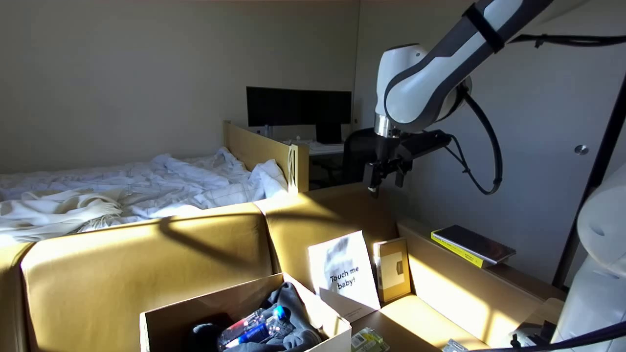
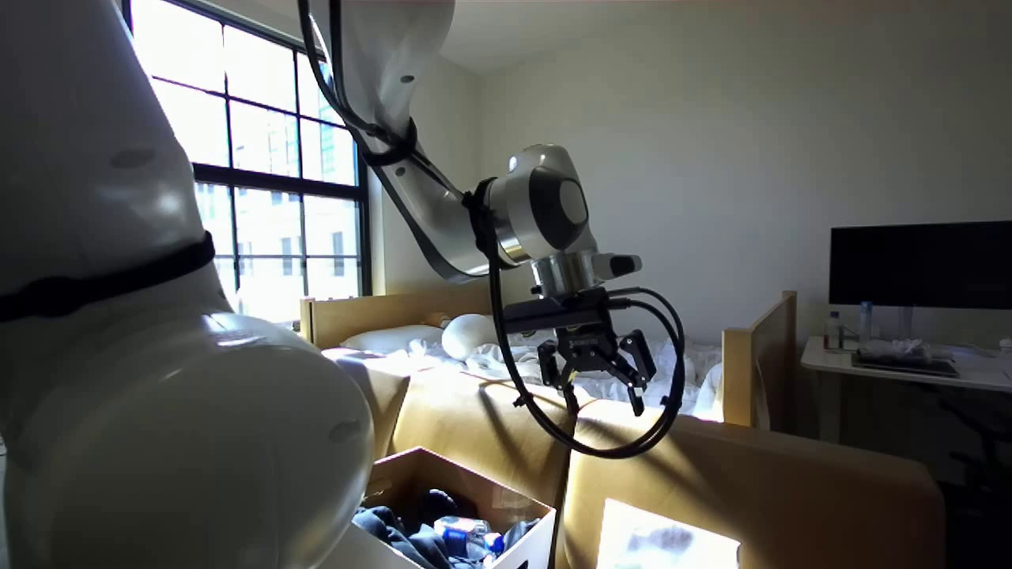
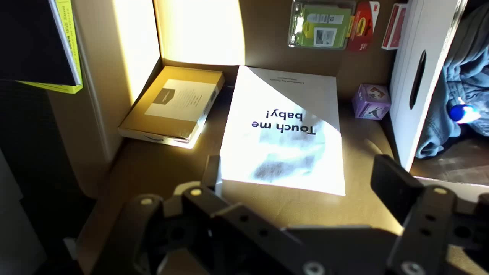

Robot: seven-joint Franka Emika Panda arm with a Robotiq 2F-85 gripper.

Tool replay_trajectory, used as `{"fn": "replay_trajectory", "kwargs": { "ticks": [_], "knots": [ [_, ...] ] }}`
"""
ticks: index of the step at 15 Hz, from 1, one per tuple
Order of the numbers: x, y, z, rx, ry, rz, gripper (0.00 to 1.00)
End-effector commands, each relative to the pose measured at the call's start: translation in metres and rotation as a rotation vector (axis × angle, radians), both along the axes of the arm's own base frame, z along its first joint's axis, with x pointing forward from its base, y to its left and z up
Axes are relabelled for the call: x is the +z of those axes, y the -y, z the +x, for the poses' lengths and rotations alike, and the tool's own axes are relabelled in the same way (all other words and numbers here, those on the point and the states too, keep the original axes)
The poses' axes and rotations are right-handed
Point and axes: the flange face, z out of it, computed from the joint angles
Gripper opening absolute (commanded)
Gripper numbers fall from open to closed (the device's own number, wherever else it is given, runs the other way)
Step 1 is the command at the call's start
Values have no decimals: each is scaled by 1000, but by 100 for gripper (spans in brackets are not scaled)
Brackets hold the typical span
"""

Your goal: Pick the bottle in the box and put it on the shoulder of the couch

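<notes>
A clear bottle [image 1: 252, 328] with a blue cap lies on dark cloth inside the open cardboard box [image 1: 328, 312]; it also shows in an exterior view as the bottle [image 2: 465, 528]. Of it, the wrist view catches mainly the blue cap [image 3: 460, 113] at the right edge. The box rests on the mustard-yellow couch [image 1: 142, 264], against its backrest. High over the couch, off to one side of the box, my gripper [image 2: 604, 403] points down. In the wrist view the gripper [image 3: 303, 177] has its fingers wide apart, and nothing is between them.
On the seat beside the box are a white printed card [image 3: 282, 152], a yellow-brown flat box [image 3: 174, 105], a purple cube [image 3: 371, 101] and a green package [image 3: 323, 26]. A dark book [image 1: 472, 242] lies on the couch arm. A bed [image 1: 186, 181] stands behind the backrest.
</notes>
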Motion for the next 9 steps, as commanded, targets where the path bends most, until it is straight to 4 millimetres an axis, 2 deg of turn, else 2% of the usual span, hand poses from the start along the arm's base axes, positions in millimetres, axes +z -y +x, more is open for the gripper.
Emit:
{"fn": "replay_trajectory", "kwargs": {
  "ticks": [1,3,4,6,9],
  "knots": [
    [-6,-2,-1,-21,12,-18,100],
    [-9,-1,-1,-48,19,-34,100],
    [-13,-9,-1,-24,6,6,100],
    [-25,-44,-4,21,-17,66,100],
    [-35,-126,-7,102,-42,164,100]
  ]
}}
